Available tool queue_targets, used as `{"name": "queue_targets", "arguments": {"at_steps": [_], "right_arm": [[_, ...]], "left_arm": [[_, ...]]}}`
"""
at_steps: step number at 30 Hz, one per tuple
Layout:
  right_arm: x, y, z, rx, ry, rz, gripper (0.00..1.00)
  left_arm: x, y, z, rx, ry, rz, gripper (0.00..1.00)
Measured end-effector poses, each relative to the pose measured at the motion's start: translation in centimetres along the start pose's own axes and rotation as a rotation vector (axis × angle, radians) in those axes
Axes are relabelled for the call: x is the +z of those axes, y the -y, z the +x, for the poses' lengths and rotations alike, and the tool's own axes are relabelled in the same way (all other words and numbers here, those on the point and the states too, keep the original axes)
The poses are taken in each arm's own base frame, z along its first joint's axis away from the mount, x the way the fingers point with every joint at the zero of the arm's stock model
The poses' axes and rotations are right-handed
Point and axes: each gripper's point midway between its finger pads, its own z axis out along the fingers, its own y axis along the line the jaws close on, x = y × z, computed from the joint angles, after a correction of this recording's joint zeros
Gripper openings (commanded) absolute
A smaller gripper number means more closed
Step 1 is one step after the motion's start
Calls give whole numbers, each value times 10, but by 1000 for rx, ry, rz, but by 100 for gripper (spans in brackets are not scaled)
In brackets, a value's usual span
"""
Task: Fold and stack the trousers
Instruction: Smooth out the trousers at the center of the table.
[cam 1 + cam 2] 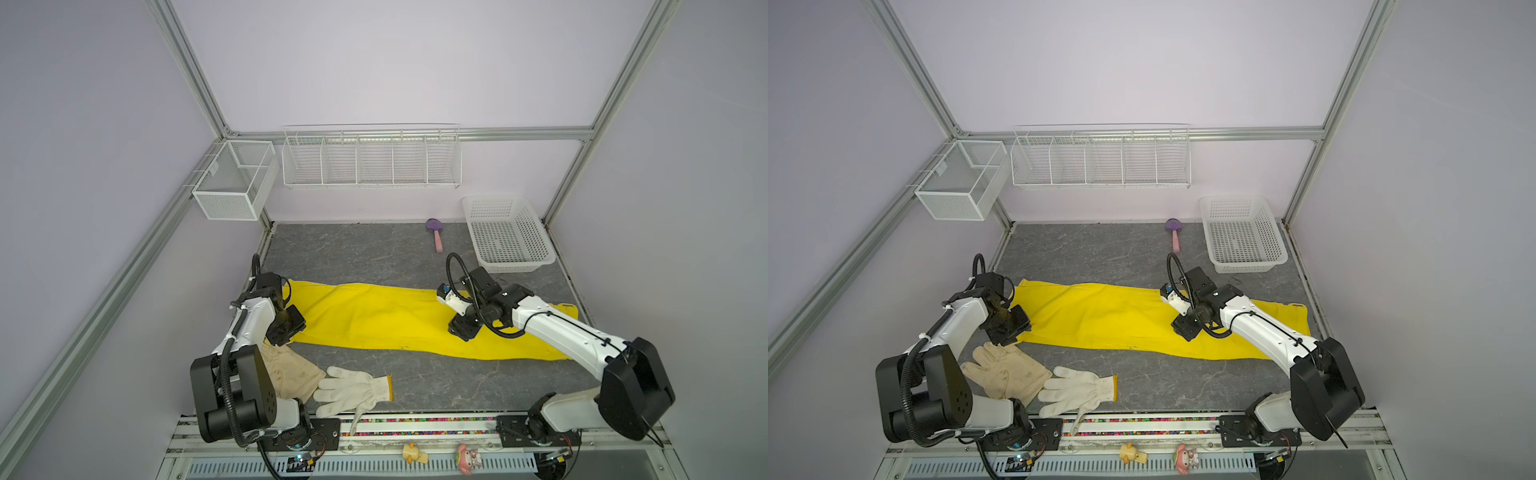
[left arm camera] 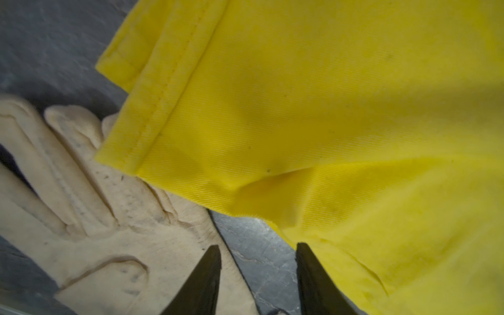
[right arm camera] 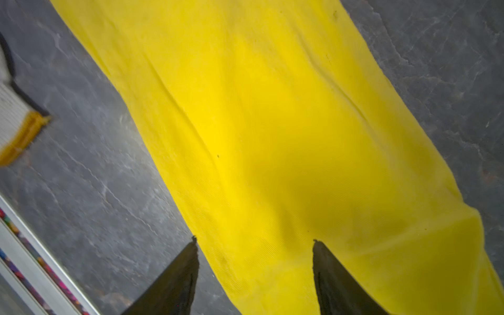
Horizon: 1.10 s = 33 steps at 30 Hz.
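Observation:
The bright yellow trousers (image 1: 395, 320) (image 1: 1113, 320) lie flat, folded lengthwise, in a long band across the grey table. Their hemmed leg ends (image 2: 152, 109) point left. My left gripper (image 1: 291, 330) (image 1: 1011, 328) (image 2: 257, 245) hovers at the near corner of the leg ends. It is open, with bare table between its fingers; one finger is over the cream glove, the other over the yellow cloth. My right gripper (image 1: 463, 330) (image 1: 1187, 330) (image 3: 255, 240) is open just above the trousers (image 3: 272, 136) toward their right end, near the front edge, with nothing held.
A cream leather-like glove (image 1: 291, 372) (image 2: 95, 218) and an off-white knitted glove (image 1: 353, 390) (image 3: 16, 122) lie in front of the trousers at left. A white basket (image 1: 536, 232) stands back right, with a purple-and-pink brush (image 1: 436, 237) beside it. Wire racks (image 1: 372, 160) hang on the back wall.

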Motion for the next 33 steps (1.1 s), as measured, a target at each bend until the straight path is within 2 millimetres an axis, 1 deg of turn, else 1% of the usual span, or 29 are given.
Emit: {"name": "queue_targets", "arguments": {"at_steps": [3, 5, 7, 10, 13, 17, 22, 26, 29, 32, 33], "right_arm": [[10, 3, -17, 107, 54, -7, 71], [21, 6, -22, 182, 67, -7, 74], [32, 9, -23, 251, 65, -3, 80], [47, 15, -16, 348, 49, 20, 81], [58, 22, -9, 435, 30, 42, 81], [69, 27, -1, 515, 15, 65, 81], [77, 27, 15, 560, -7, 79, 82], [76, 29, 14, 575, 8, 81, 82], [76, 32, 13, 588, 17, 76, 82], [76, 34, 13, 596, 23, 70, 82], [76, 34, 12, 598, 25, 68, 82]], "left_arm": [[-11, 6, -13, -8, 38, 20, 54], [-21, 16, -27, -5, 70, 51, 54], [-27, 23, -39, -1, 99, 72, 55], [-27, 29, -54, 2, 133, 79, 55], [-20, 31, -69, 0, 150, 61, 55], [-3, 36, -100, -15, 179, 35, 55], [19, 33, -133, -58, 210, 4, 55], [26, 32, -160, -68, 268, -24, 52], [32, 33, -173, -69, 299, -33, 49], [41, 35, -181, -68, 304, -34, 42], [44, 35, -182, -69, 301, -36, 42]]}}
